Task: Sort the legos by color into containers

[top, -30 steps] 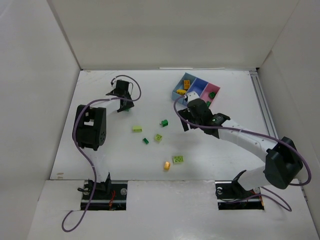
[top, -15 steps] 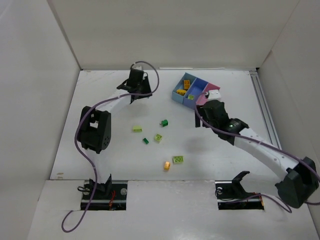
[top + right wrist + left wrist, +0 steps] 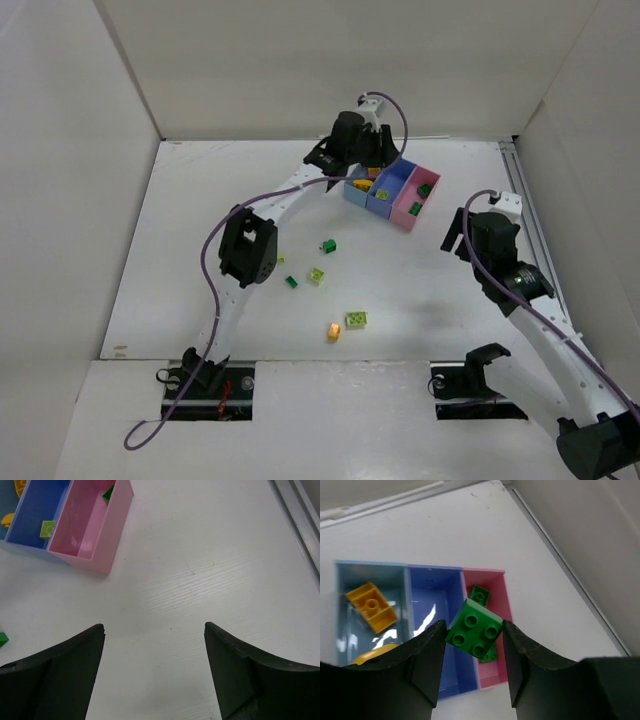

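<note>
Holding anything, the left gripper (image 3: pixel 472 630)?

Yes. Its fingers are closed part-way on a dark green brick (image 3: pixel 475 629), which sits a bit skewed between them, studs facing the wrist camera. The brick hangs clear above the bins and touches none of them.

What sits under it?

The brick hangs over the blue bin (image 3: pixel 437 605), and is not yet on the pink side. Another dark green piece (image 3: pixel 479 594) lies in the pink bin, just beyond the held one, so I judge pink to be the right home. Yellow bricks (image 3: pixel 371 607) lie in the light blue bin (image 3: pixel 370 563), out past the left-hand finger.

So how to drop it well?

Shift the gripper a little toward its right-hand finger first, until the whole brick is over pink floor and not the blue. Released from here, it could tumble into blue, where a lime piece (image 3: pixel 47 529) lies. Then lower it close to the rim and open only enough to let go. A wide opening risks a finger knocking the bins, which I guess are light.

And the right gripper (image 3: pixel 152 630)?

Wide open, nothing in it, over bare table (image 3: pixel 200 580). The bins are ahead of it, off to its left-finger side. It is well apart from the left arm, so I expect no clash. Loose legos (image 3: pixel 328 245) lie on the table, nearer the bases than either gripper.
</note>
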Available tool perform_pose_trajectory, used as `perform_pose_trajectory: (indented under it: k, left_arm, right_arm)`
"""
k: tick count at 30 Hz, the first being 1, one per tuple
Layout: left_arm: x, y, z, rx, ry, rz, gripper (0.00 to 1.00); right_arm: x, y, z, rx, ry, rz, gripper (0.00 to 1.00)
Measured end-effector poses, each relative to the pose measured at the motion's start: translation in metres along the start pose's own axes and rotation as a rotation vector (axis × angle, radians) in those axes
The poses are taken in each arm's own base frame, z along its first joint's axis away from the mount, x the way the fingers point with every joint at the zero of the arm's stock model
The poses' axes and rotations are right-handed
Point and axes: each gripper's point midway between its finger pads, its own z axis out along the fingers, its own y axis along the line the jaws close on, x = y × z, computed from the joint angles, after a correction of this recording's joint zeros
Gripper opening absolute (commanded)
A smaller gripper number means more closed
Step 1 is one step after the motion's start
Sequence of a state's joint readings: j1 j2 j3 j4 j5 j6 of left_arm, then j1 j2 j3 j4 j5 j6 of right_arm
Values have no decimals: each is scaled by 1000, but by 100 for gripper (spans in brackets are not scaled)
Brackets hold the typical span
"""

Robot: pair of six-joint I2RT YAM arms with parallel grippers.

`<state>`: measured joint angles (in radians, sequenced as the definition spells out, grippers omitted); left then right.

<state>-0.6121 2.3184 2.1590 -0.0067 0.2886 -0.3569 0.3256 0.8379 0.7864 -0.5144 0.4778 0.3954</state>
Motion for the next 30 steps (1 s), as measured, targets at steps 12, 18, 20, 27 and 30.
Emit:
perform_pose_trajectory:
  k: [12,18,20,27,30]
  left_arm:
    - [80,-57,47,130,110,-2,31]
    - [79,-58,53,77,77,13,57]
    - [78,-55,54,63,70,16,58]
    - [73,-51,54,35,52,23,93]
    - [75,-49,53,27,55,35,100]
  right_arm:
    - [-9,-33,-25,52,-78,85,85]
    - [-2,-36,-25,60,-57,60,86]
    - [-2,-36,-25,61,-57,52,86]
    - [-3,-38,-26,61,-59,23,86]
    - [0,-34,-24,32,-51,-25,86]
